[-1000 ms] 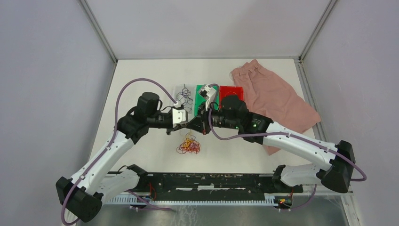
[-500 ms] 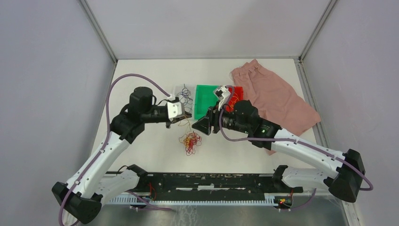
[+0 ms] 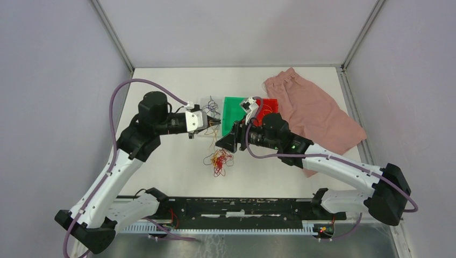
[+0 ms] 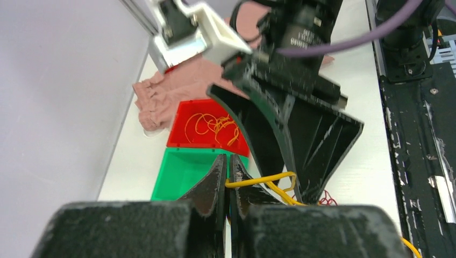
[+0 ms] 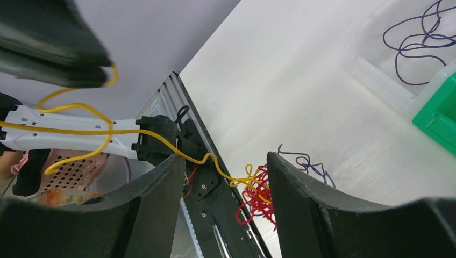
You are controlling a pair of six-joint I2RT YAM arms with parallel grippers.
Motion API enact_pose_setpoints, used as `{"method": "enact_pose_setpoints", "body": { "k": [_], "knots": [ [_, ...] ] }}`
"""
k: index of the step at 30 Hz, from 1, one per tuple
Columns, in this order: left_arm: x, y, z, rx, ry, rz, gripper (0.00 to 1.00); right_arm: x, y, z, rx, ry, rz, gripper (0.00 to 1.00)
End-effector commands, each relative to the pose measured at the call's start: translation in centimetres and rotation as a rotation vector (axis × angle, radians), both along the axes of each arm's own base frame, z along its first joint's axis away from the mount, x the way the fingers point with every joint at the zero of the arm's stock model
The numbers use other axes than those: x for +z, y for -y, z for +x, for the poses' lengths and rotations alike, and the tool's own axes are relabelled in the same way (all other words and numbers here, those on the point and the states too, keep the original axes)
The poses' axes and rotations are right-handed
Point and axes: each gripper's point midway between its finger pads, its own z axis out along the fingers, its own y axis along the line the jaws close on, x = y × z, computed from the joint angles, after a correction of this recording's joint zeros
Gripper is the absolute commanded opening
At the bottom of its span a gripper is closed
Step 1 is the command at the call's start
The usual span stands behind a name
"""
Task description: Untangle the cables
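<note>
CHANGE: right tool (image 5: 226, 172) now stands wide, empty | left tool (image 4: 226, 164) clamped shut on yellow cable (image 4: 266, 179) — strand trails down to the tangle (image 3: 218, 160) on the table (image 3: 172, 161) | MEANING: separation partly done — red strands (image 5: 255, 196) remain knotted.

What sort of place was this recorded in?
Probably a lab robot cell: a white table boxed in by plain grey walls, two arms bolted at its near edge, and staged props, namely coloured trays and tangled cables.

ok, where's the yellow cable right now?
Pinched in the left claw, just left of the green bin in the top view; from there the yellow cable trails down to the red tangle on the table.
</note>
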Motion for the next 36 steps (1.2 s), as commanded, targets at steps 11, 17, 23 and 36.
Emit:
{"method": "enact_pose_setpoints", "body": {
  "k": [11,17,23,36],
  "knots": [
    [7.9,1.5,-0.7,-0.063,0.086,-0.118,0.03,0.0,-3.2,1.2,0.038,0.005,0.052,0.62],
    [11.3,1.8,-1.1,-0.08,0.113,-0.169,0.03,-3.2,-3.3,2.0,-0.006,-0.003,-0.038,0.52],
    [14.9,1.7,-1.6,-0.082,0.154,-0.222,0.03,-4.9,-3.2,2.3,-0.028,-0.012,-0.077,0.45],
    [25.8,0.3,-2.1,-0.023,0.392,-0.395,0.03,-8.5,-2.0,1.8,-0.061,-0.05,-0.146,0.46]
  ]
}}
